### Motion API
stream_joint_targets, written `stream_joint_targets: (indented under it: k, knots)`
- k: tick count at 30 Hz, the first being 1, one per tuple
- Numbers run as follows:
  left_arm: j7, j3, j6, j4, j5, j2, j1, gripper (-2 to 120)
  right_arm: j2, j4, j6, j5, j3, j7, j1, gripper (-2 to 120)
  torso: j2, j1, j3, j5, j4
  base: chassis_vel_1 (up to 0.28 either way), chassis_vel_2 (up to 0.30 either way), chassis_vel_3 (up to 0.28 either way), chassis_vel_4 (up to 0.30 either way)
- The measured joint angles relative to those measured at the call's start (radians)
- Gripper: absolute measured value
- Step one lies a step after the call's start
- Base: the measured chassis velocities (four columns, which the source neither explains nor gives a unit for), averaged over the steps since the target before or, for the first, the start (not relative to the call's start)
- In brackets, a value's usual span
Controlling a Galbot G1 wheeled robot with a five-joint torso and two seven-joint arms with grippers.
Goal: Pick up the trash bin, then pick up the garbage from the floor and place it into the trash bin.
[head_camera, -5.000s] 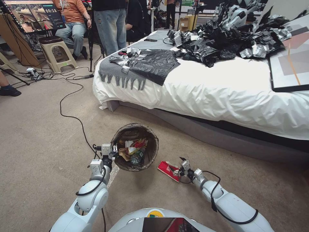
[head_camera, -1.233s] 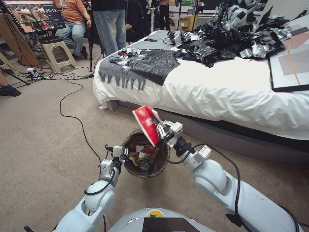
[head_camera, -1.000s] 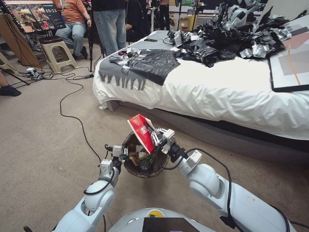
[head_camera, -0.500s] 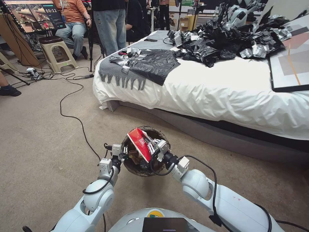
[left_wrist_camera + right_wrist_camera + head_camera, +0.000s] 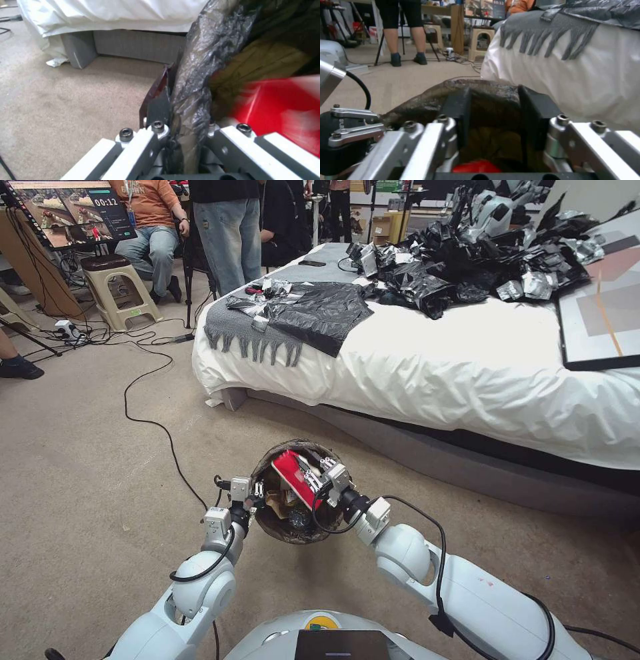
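Red packet going into the held bin

The left tool is clamped on the liner-covered rim of the trash bin, which it holds tilted above the floor. The right tool has its fingers spread apart over the bin's mouth, with the flat red packet lying just under them. To finish well: keep the bin steady, let the packet drop fully inside, then lift straight out without snagging the liner.
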Motion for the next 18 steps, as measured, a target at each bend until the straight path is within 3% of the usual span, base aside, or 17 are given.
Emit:
stream_joint_targets:
  k: [9, 11, 18]
  knots:
    - [-0.001, 0.0, 0.0, 0.007, -0.003, 0.001, -0.007, 3, -0.002, 0.013, -0.004, 0.008, 0.0, 0.011, 0.001, 68, 0.0, 0.0, 0.0, 0.0, 0.0, 0.0, 0.0, 0.0, 0.0]
    - [-0.002, 0.0, 0.0, 0.008, -0.005, 0.001, -0.009, 3, -0.006, 0.021, -0.004, 0.012, 0.001, 0.013, 0.003, 81, 0.0, 0.0, 0.0, 0.0, 0.0, 0.0, 0.0, 0.0, 0.0]
    - [-0.003, -0.002, -0.001, 0.016, -0.006, -0.001, -0.01, 3, -0.014, 0.097, 0.006, 0.035, 0.06, 0.014, -0.01, 99, 0.0, 0.0, 0.0, 0.0001, 0.0001, 0.0, 0.0, 0.0, 0.0]
